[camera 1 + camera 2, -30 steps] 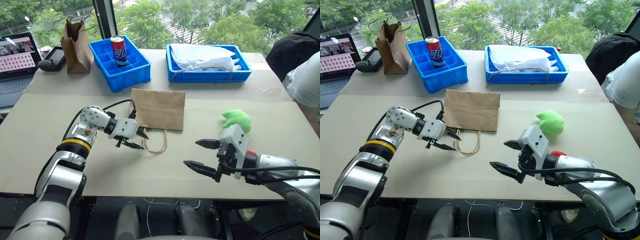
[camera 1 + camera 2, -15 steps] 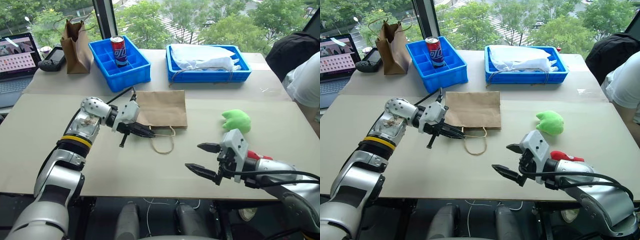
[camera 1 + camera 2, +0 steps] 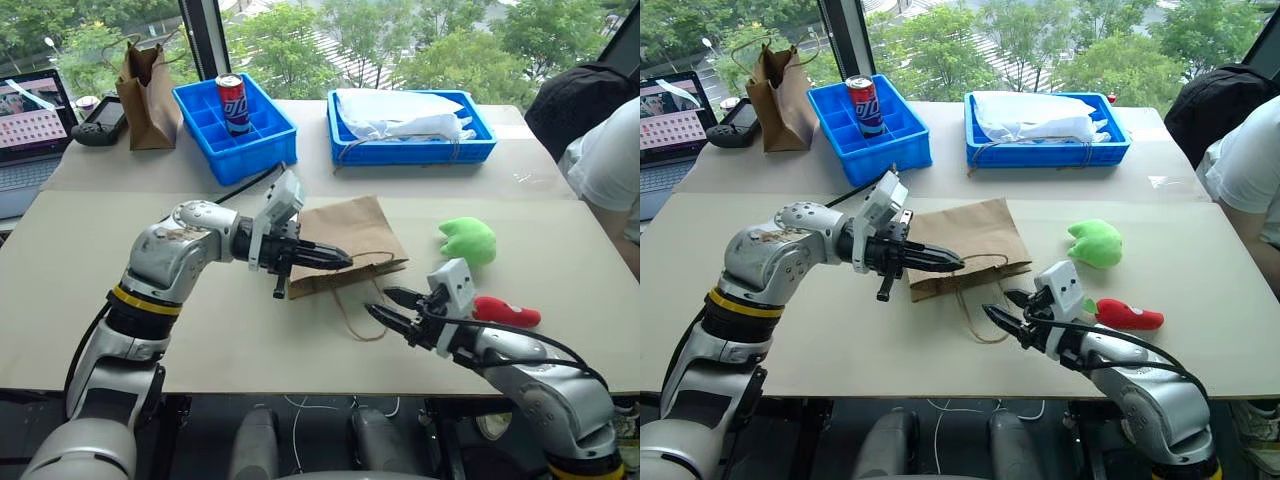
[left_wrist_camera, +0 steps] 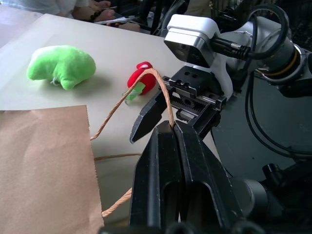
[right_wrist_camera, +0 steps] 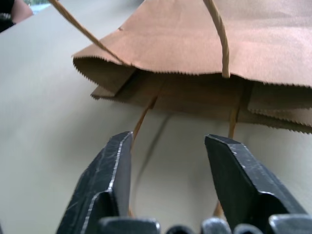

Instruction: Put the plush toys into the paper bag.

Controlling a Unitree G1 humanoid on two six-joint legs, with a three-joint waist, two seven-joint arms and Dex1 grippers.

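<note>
The wide light-brown kraft paper bag (image 3: 345,243) lies flat near the middle of the beige table (image 3: 80,300), its mouth toward the front edge; no print shows on it. The left gripper (image 3: 342,262) is pressed together on one twisted-paper cord handle (image 4: 161,95), which arches up from the bag's mouth, while the second handle loop (image 3: 358,318) trails on the table. The right gripper (image 3: 384,304) sits just before the mouth with its fingers spread apart, holding nothing. The lime-green lobed plush toy (image 3: 468,240) and the red chili-shaped plush toy (image 3: 505,311) with a green tip rest toward the right edge, outside the bag. At the far edge, a blue compartment tray (image 3: 232,125) holds an upright red drink can (image 3: 232,103) whose lettering is too small to read; a second blue tray (image 3: 410,128) holds crumpled white plastic. A narrower, darker brown paper bag (image 3: 146,85) stands at the far left corner, its contents hidden. A laptop (image 3: 30,120) is cut off at the left.
</note>
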